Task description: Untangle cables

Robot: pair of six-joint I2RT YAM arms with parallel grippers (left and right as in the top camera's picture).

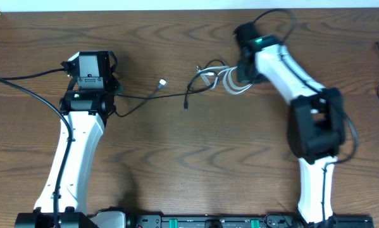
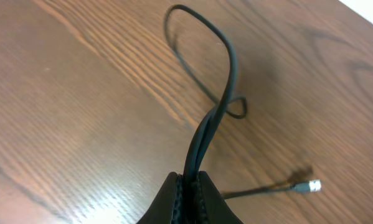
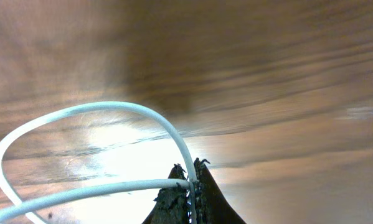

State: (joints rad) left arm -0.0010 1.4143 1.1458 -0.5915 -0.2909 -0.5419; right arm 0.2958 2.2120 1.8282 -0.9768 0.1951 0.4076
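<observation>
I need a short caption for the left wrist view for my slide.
Left gripper shut on a doubled black cable looping over the wooden table; a silver plug at lower right.

black cable, white cable, brown wood-grain table

A wooden table carries a black cable and a white cable.

Closed: left gripper, right gripper
</observation>
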